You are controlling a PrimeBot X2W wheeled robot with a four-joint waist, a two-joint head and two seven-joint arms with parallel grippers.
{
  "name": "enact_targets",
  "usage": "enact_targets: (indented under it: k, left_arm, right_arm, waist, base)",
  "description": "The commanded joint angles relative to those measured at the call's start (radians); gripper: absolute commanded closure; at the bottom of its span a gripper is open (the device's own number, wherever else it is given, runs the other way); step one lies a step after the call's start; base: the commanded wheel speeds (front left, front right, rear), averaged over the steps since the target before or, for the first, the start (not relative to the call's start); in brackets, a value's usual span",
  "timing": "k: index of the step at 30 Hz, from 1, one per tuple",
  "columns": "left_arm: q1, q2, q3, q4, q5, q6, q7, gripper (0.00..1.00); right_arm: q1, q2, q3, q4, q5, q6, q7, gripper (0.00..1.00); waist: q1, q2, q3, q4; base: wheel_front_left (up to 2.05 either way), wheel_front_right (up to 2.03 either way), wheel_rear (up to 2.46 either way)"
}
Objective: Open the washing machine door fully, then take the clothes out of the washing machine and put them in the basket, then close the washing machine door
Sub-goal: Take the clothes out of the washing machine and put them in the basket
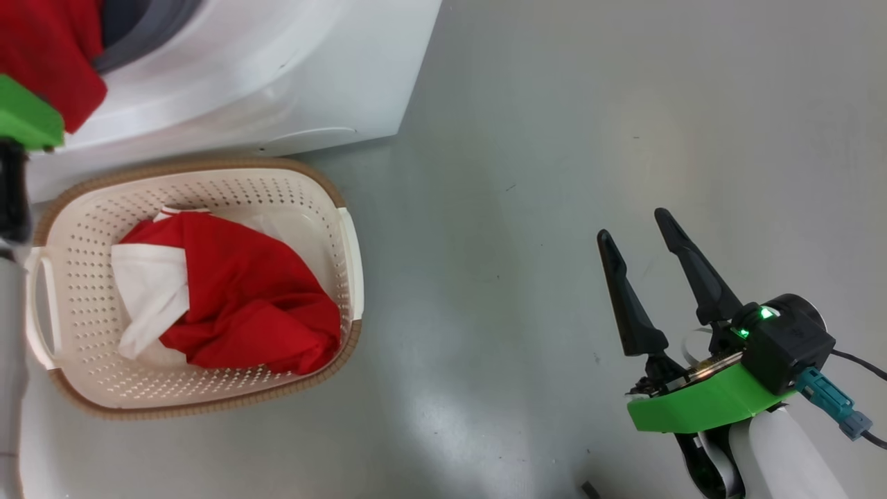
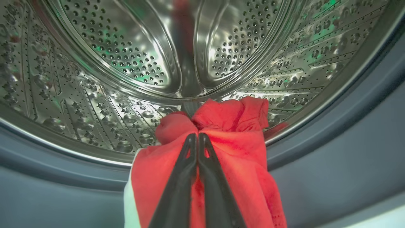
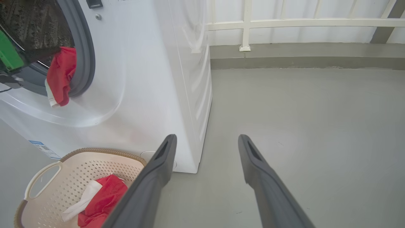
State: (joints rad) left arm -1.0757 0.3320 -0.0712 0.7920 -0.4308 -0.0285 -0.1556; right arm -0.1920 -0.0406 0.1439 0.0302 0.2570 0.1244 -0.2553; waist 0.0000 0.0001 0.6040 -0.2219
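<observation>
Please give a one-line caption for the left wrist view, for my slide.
Left gripper shut on a bright red fabric garment at the mouth of the perforated steel drum.

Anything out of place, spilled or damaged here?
Nothing stands out. One red garment lies in the basket; a second garment hangs at the washer mouth, pinched in the left hand. The right hand is open above the floor.

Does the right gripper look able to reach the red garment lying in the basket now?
Probably yes. The right gripper is open and empty over bare floor beside the basket, whose top is open; nothing stands between it and the red garment.
</observation>
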Motion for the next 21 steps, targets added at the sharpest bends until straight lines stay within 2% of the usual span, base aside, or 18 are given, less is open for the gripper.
enact_targets:
  k: [1, 9, 21]
  left_arm:
    - [0.046, 0.053, 0.02, -0.067, 0.002, -0.002, -0.025, 1.0]
    - [0.164, 0.054, 0.027, -0.225, 0.001, 0.023, -0.054, 1.0]
    - [0.372, 0.044, 0.028, -0.506, 0.007, 0.088, -0.052, 1.0]
  right_arm:
    - [-0.007, -0.01, 0.015, -0.018, 0.014, 0.006, -0.006, 0.0]
    - [-0.008, -0.01, 0.009, -0.018, 0.012, 0.006, -0.006, 0.0]
    - [-0.009, -0.01, 0.004, -0.014, 0.011, 0.006, -0.006, 0.0]
  waist:
    - [0.0, -0.0001, -0.006, 0.006]
    - [0.0, -0.0001, -0.023, 0.019]
    - [0.0, -0.0001, -0.06, 0.04]
  base:
    - [0.0, 0.0, 0.0]
    - [0.0, 0.0, 0.0]
    - [0.0, 0.0, 0.0]
